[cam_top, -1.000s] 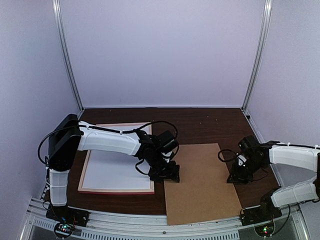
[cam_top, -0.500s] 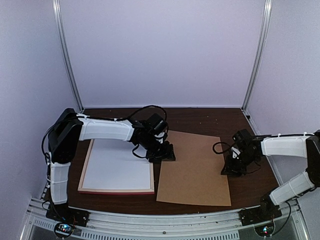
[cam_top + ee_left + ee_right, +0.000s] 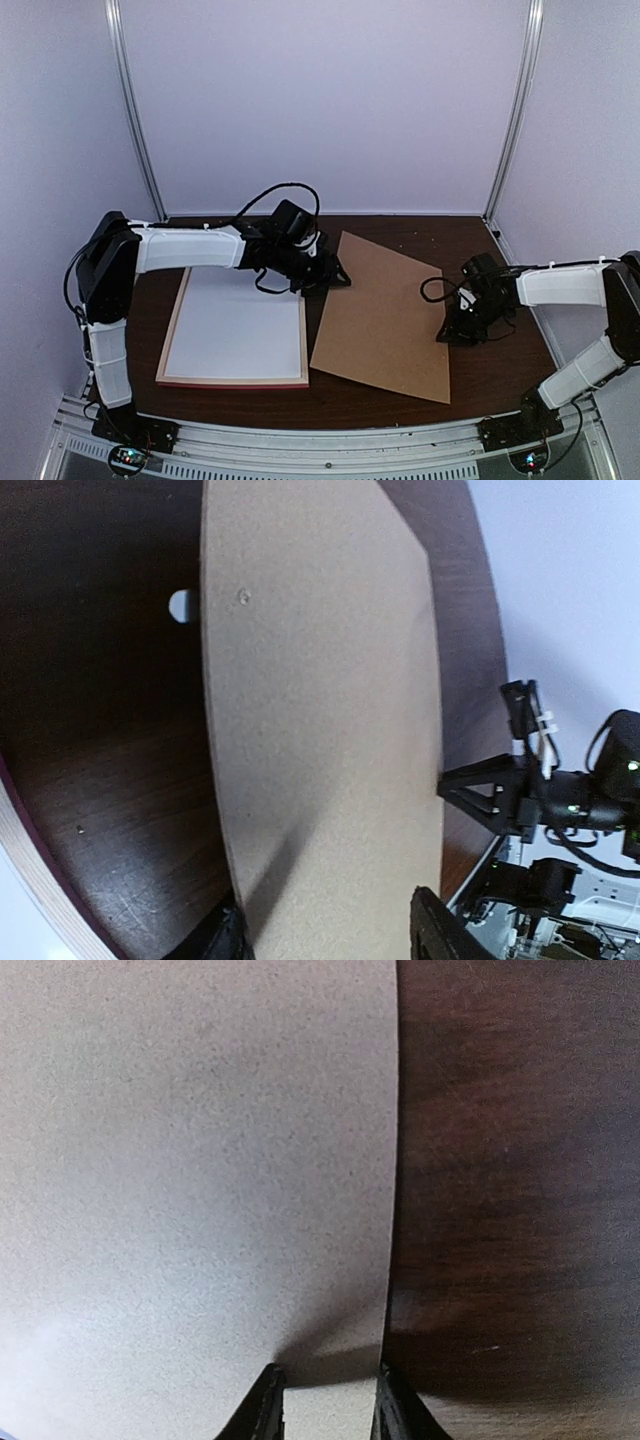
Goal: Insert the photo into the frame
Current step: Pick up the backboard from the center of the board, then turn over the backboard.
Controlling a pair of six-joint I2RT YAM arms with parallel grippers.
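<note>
The frame (image 3: 230,381) lies flat on the left of the table (image 3: 505,375), long axis running near to far, its near edge close to the table's near edge. A white sheet (image 3: 235,330) fills it; whether this is the photo face down cannot be told. A brown board (image 3: 385,320) lies skewed just to its right, with bare table beyond it to the right.

The left gripper (image 3: 330,278) sits at the board's left edge, fingers (image 3: 435,935) well apart with the edge between them; a grip cannot be told. The right gripper (image 3: 450,330) straddles the board's right edge, fingers (image 3: 265,1405) narrowly apart; hold unclear.
</note>
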